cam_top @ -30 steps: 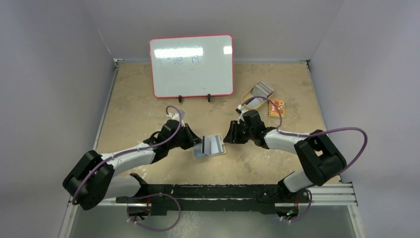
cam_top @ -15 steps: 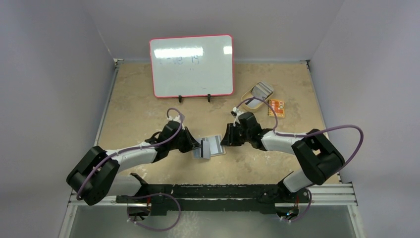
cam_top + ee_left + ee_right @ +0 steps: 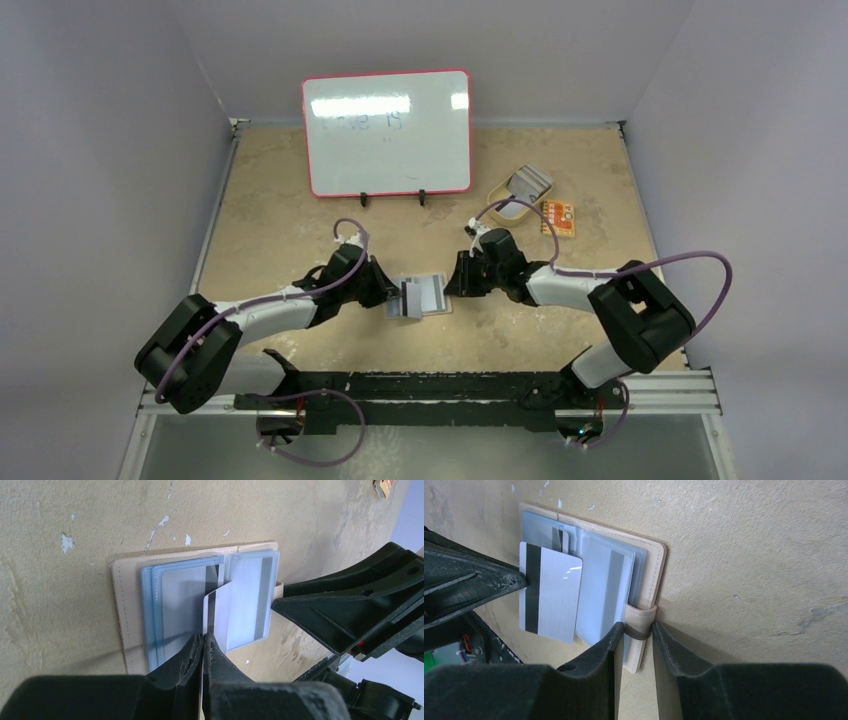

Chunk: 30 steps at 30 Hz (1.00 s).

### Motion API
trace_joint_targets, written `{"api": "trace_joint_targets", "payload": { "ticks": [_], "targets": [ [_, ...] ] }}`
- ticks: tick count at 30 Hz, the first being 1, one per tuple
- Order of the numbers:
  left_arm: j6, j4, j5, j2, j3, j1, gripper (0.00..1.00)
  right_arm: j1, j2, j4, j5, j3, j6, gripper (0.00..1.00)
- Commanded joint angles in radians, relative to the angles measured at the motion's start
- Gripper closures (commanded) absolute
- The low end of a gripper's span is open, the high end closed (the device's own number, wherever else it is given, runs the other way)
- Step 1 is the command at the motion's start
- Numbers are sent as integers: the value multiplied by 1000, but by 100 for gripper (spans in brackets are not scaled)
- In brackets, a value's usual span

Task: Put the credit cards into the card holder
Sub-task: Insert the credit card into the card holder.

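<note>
**Step in hand (as judged):** loading one card into a sleeve.

**Findings**
- The card holder (image 3: 655,575) lies opened flat on the worktop (image 3: 290,200), between the two grippers.
- The left gripper (image 3: 203,637) is clenched on a grey credit card (image 3: 554,595) with a black stripe, pinching its near edge.
- The card projects forward from the fingertips, raised on a slant over the holder's clear sleeves (image 3: 601,595). It is not yet in a pocket.
- The right gripper (image 3: 638,628) grasps the holder's snap tab (image 3: 642,616), with a finger touching each side (how firmly cannot be told). This appears meant to pin the holder down.
- At least two sleeves already show a striped card inside.
- A spare card (image 3: 530,182) rests on a tan dish (image 3: 500,208), well beyond the right gripper.

**Next move (as judged):** the left gripper must bring the card's leading edge to the mouth of an empty sleeve and level it with that sleeve. It can then slide the card in while the right gripper stops the holder from shifting. The sleeve mouths are not clearly visible in these views, so alignment is the critical point.
</note>
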Motion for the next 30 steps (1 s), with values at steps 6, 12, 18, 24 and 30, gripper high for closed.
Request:
{"api": "trace_joint_targets", "payload": {
  "ticks": [6, 12, 18, 24, 30],
  "targets": [
    [10, 45, -57, 42, 7, 6, 100, 12, -7, 34, -11, -14, 11, 71],
    [27, 117, -46, 74, 12, 6, 100, 16, -6, 44, -13, -18, 13, 71],
    [62, 131, -54, 93, 25, 6, 100, 20, 1, 62, -12, -18, 13, 71],
    [69, 117, -108, 82, 18, 6, 100, 22, 2, 69, -12, -25, 16, 71],
    [98, 124, -135, 65, 20, 5, 100, 22, 0, 86, -23, -38, 19, 72]
  ]
}}
